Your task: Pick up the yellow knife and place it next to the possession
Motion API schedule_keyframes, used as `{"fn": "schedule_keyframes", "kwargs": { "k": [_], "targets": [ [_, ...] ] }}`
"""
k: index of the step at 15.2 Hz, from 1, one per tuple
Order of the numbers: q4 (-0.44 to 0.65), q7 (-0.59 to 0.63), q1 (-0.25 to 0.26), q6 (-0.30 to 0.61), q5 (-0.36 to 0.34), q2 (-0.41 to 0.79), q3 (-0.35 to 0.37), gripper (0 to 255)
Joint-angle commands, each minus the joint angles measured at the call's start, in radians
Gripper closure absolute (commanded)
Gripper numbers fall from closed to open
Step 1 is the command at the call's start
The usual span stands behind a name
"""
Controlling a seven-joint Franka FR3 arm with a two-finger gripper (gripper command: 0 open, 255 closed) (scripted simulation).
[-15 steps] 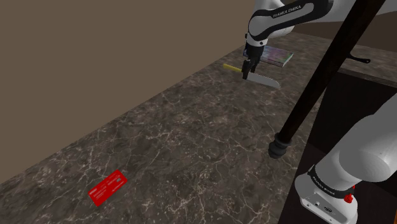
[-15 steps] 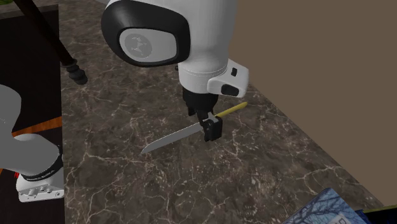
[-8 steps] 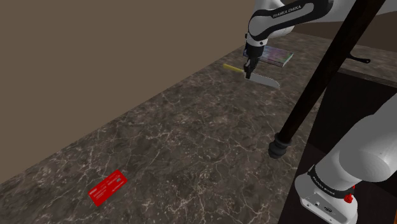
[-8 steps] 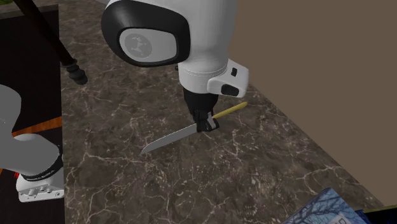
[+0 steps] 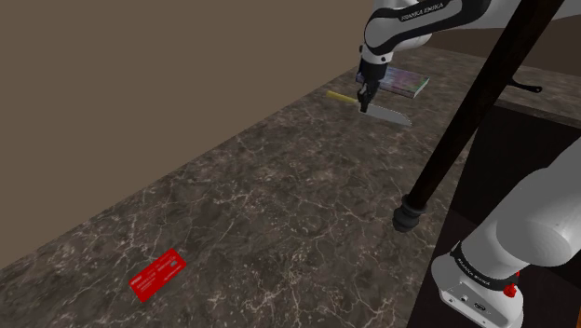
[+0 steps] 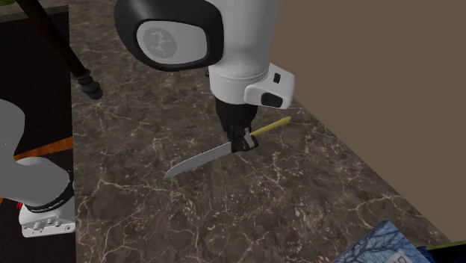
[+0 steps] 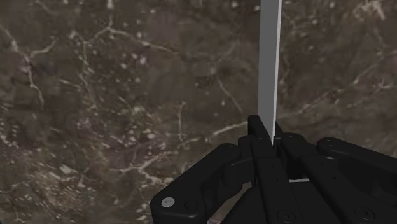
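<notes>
A knife with a yellow handle [image 5: 337, 96] and a grey blade [image 5: 389, 115] is at the far end of the dark marble counter [image 5: 279, 196]. My black gripper [image 5: 364, 102] is shut on the knife where handle meets blade. In the second exterior view the gripper [image 6: 239, 142] clasps it, with the blade [image 6: 198, 159] pointing away from the wall and the handle [image 6: 270, 127] towards it. In the wrist view the blade [image 7: 269, 63] runs straight out from between the closed fingers [image 7: 257, 137]. The knife seems slightly off the counter.
A red card [image 5: 156, 275] lies near the counter's close end, far from the knife. A book with a colourful cover [image 5: 405, 82] lies just beyond the gripper. A slanted black pole [image 5: 466, 121] stands on the counter's edge. A brown wall borders the counter.
The fingers were open astride the knife a second ago and then shut on it. Since then the gripper and the knife have risen slightly.
</notes>
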Motion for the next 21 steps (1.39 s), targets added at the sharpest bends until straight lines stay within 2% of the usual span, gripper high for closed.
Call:
{"fn": "schedule_keyframes", "kwargs": {
  "k": [1,19,21],
  "targets": [
    [0.014,0.002,0.0,-0.024,-0.002,-0.009,0.001,255],
    [0.228,0.003,0.003,-0.263,-0.006,-0.036,0.005,255],
    [0.208,0.027,0.013,-0.265,-0.009,-0.058,0.018,255]
  ]
}}
